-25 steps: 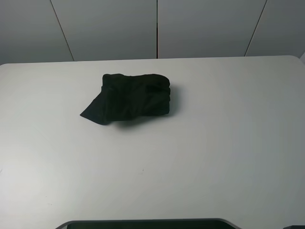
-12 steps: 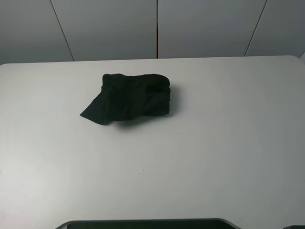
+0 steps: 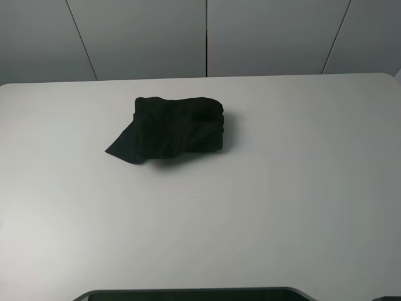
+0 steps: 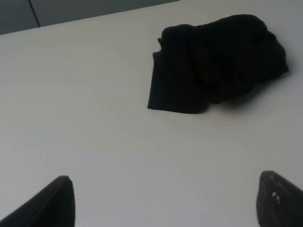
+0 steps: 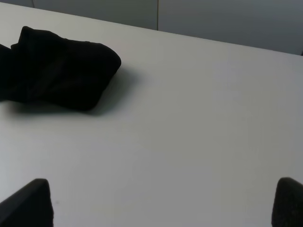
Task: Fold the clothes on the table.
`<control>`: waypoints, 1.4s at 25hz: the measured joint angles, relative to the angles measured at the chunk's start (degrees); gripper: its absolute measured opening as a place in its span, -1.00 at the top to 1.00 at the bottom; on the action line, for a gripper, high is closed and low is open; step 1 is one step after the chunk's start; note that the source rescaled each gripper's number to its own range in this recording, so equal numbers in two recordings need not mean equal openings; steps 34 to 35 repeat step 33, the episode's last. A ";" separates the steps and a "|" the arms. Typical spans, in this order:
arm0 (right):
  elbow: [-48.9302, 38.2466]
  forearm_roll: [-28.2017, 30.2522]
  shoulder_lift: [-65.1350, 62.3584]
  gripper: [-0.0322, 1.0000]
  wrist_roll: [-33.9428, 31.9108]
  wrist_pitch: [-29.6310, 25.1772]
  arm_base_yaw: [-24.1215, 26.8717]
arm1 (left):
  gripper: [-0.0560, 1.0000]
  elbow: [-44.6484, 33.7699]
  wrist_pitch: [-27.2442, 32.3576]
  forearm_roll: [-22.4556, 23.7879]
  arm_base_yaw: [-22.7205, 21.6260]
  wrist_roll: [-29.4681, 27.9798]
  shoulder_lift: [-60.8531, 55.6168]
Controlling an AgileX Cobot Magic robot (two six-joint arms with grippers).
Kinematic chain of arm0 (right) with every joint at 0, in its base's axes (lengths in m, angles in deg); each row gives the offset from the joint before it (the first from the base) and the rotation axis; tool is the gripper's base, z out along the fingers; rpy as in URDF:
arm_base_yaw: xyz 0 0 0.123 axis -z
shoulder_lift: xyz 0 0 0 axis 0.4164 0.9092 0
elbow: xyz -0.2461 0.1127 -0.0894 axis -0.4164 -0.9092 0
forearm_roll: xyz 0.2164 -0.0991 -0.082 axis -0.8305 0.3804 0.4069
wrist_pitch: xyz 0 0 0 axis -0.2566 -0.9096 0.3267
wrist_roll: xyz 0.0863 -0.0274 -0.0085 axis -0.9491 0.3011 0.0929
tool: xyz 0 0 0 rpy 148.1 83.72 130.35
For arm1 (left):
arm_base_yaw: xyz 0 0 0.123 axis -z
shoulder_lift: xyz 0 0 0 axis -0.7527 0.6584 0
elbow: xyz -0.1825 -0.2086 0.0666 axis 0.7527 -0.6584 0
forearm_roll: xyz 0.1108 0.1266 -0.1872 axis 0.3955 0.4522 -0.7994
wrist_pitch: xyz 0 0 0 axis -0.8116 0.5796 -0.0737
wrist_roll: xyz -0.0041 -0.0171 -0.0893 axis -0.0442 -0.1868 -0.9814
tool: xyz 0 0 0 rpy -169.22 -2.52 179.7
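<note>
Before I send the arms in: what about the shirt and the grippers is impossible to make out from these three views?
- Black T-shirt: print and neck label hidden in every view, folded inside the bundle; layers merge into flat black.
- Left gripper: left wrist view shows only two dark fingertips, cut off by the picture's edge.
- Right gripper: likewise in the right wrist view.
- Both arms: outside the exterior high view.

You see the clothes point(image 3: 172, 128) bunched on the bench point(image 3: 282, 200), left of centre, toward its far edge at about eleven o'clock. One flap trails toward eight o'clock. Both hands sit well apart from the heap, nearer you.
</note>
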 joint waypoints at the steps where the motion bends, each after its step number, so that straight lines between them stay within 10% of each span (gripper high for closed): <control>1: 0.00 0.00 0.00 -1.00 0.00 0.00 0.00 | -1.00 0.00 0.00 0.00 -2.17 0.00 0.00; 11: 0.00 1.30 0.00 -1.00 0.00 0.00 4.17 | -1.00 0.00 0.00 0.00 -18.93 0.00 0.00; 35: 0.00 1.30 0.00 -1.00 -0.04 0.00 5.92 | -1.00 0.00 0.00 -0.21 -19.39 0.28 0.00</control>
